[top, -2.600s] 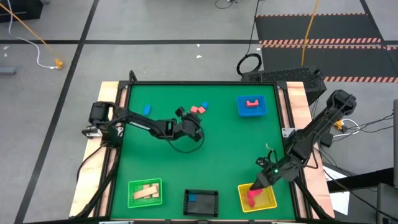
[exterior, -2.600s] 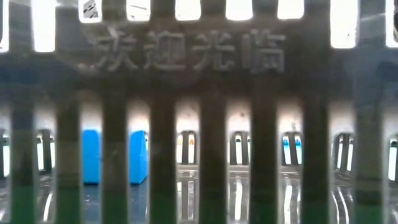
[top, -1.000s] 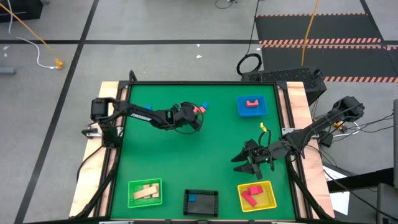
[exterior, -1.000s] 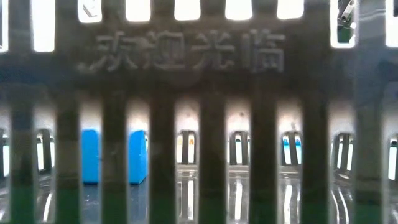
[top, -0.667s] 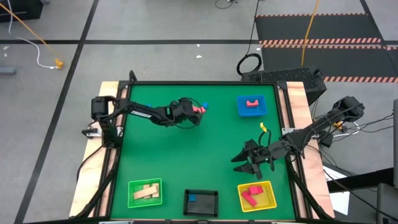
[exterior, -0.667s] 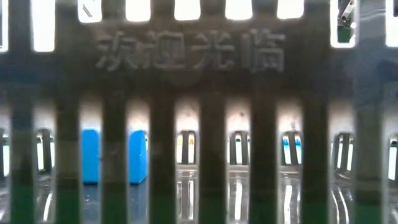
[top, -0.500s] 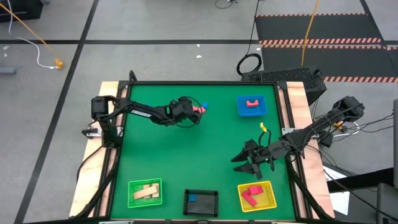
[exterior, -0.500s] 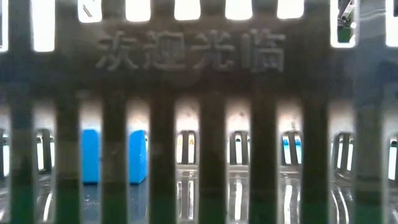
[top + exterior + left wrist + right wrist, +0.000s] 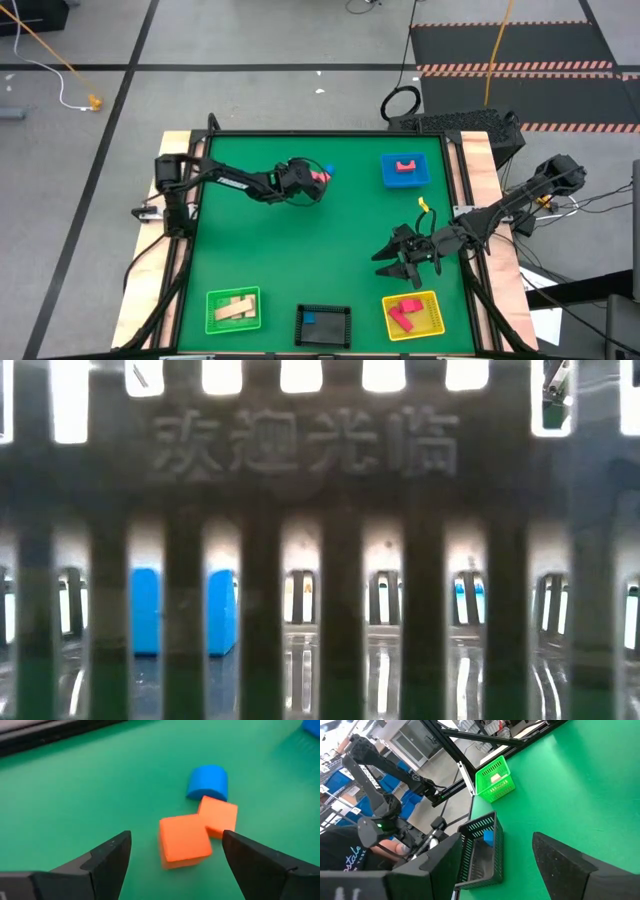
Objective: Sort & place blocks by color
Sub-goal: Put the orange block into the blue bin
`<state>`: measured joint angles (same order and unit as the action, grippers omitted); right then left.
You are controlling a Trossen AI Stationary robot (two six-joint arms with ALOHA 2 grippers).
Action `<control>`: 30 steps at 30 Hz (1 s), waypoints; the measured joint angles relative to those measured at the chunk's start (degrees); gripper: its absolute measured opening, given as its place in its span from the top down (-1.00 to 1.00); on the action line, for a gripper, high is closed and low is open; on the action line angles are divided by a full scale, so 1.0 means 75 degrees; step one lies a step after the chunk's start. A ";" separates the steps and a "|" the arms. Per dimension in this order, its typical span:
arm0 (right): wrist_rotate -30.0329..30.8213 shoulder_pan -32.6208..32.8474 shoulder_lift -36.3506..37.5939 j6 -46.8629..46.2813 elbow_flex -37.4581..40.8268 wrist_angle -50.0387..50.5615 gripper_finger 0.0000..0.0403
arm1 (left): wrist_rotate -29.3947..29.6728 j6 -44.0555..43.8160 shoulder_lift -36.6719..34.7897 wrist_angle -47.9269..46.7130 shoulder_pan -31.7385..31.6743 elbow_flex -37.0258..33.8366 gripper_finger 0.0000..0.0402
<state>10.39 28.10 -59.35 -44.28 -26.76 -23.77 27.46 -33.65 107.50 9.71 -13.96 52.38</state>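
Two red cubes (image 9: 184, 841) (image 9: 218, 816) lie corner to corner on the green table top, with a blue rounded block (image 9: 208, 782) just beyond them. In the high view they sit at far centre (image 9: 321, 176). My left gripper (image 9: 175, 865) (image 9: 310, 184) is open and slants down just short of the nearer red cube, one finger out to each side, touching nothing. My right gripper (image 9: 390, 262) (image 9: 495, 865) is open and empty, hanging above the table just beyond the yellow tray (image 9: 434, 314), which holds red blocks (image 9: 404, 315).
A flat blue tray (image 9: 422, 172) at far right holds a red block (image 9: 405, 165). Along the near edge stand a green tray (image 9: 212, 310) with tan blocks (image 9: 236, 310) and a black tray (image 9: 340, 325) with a blue block (image 9: 309, 318). The black tray's mesh (image 9: 330, 560) fills the low view.
My left gripper has crept a little toward the red cubes and sunk slightly. The blocks lie as before.
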 joint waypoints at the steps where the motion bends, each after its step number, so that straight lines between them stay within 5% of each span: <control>1: 0.0000 0.0000 0.0000 0.0000 0.0000 -0.0003 -0.17 | -0.0003 0.0000 0.0131 0.0143 0.0000 0.0008 -0.55; 10: 0.0000 0.0000 -0.0003 -0.0002 0.0003 -0.0003 -0.17 | 0.0120 0.0061 0.0835 0.1076 0.0009 0.0003 -0.49; 20: 0.0000 0.0000 -0.0003 0.0000 0.0003 -0.0003 -0.17 | 0.0417 0.0011 0.0817 0.0904 0.0029 0.0003 0.32; 30: 0.0000 0.0000 -0.0003 0.0001 0.0003 -0.0006 -0.17 | 0.0271 0.0172 0.0703 0.0810 0.0339 0.0000 0.33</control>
<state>10.39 28.10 -59.37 -44.27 -26.74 -23.81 29.49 -32.36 112.77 15.78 -11.41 52.38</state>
